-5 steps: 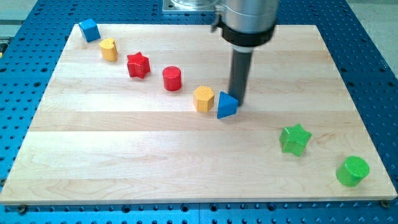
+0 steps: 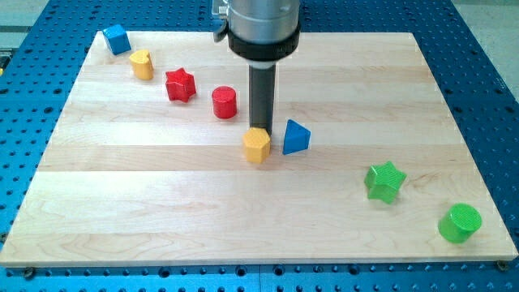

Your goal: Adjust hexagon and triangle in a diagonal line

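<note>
The yellow hexagon (image 2: 256, 146) sits near the board's middle. The blue triangle (image 2: 296, 137) stands just to its right, a small gap between them. My tip (image 2: 261, 128) is at the hexagon's top edge, touching it from behind, and left of the triangle. The rod rises straight up to the arm's dark collar at the view's top.
A blue cube (image 2: 117, 38), yellow half-round block (image 2: 142, 64), red star (image 2: 180, 84) and red cylinder (image 2: 225, 102) run diagonally from the top left. A green star (image 2: 384, 181) and green cylinder (image 2: 460, 223) sit at the bottom right on the wooden board (image 2: 162, 203).
My tip moved left from behind the blue triangle to behind the yellow hexagon. The hexagon has shifted down and a little left. The triangle stays put.
</note>
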Available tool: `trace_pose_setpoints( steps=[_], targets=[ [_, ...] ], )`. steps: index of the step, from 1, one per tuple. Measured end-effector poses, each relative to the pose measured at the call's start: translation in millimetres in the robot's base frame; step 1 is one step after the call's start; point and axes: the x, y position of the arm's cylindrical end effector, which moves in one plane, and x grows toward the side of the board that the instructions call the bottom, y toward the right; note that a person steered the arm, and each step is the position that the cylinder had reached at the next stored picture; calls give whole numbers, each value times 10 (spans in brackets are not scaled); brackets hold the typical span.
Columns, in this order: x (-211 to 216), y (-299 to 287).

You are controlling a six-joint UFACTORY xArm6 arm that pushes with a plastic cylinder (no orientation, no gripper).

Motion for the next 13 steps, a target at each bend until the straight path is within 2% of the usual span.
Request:
trace_pose_setpoints(
  steps=[1,2,3,7,8,9,10,11,12,13],
  targets=[
    [146,421],
    [115,533],
    [-72,516],
    [-294,1412],
    [-180,1195],
    [190,851],
    [370,787],
    [60,984],
    [7,615],
    [10,-93]
  ],
)
